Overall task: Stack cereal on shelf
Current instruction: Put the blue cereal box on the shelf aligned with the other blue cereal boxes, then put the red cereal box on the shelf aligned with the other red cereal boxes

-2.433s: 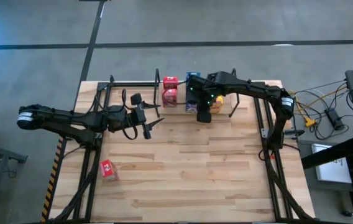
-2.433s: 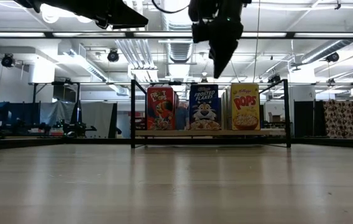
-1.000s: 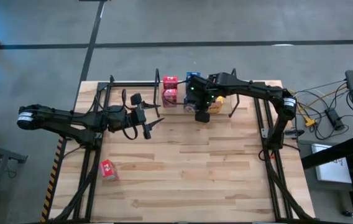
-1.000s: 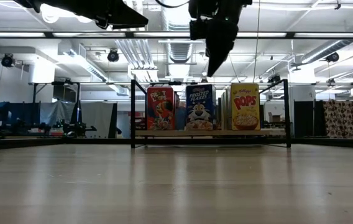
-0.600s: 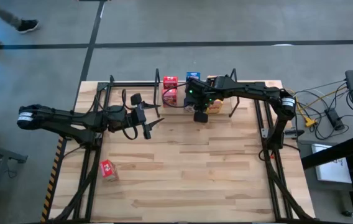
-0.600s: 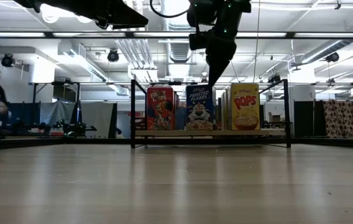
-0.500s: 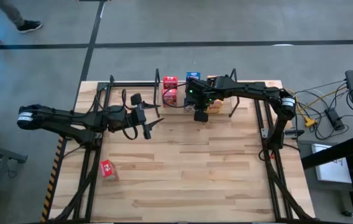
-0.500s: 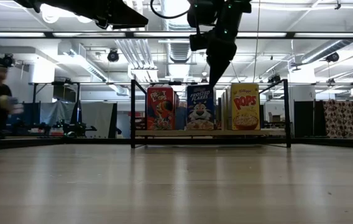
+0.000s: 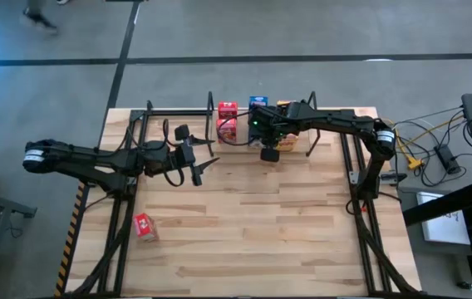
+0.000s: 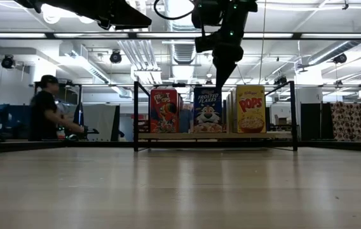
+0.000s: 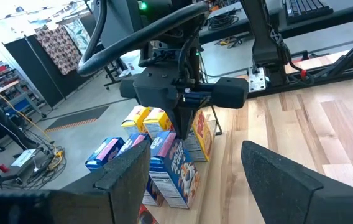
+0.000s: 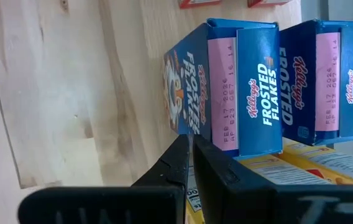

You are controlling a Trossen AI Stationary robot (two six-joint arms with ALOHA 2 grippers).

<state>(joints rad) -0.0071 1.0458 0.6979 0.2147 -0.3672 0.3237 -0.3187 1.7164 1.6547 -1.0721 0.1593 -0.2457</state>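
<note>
Right gripper [image 12: 190,163] pinched closed, empty, just above front blue cereal box [image 12: 217,87] on shelf [image 10: 215,135]; left gripper [image 11: 192,177] spread wide, empty, mid-table.

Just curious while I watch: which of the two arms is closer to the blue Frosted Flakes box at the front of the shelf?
The right. The right gripper hangs just above the front blue box on the shelf, fingers together. The left gripper waits open over the table, well off to the side.

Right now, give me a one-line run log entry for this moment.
right gripper: shut, beside front blue cereal box on shelf | left gripper: open, waiting mid-table | loose red cereal box: near table edge
</note>
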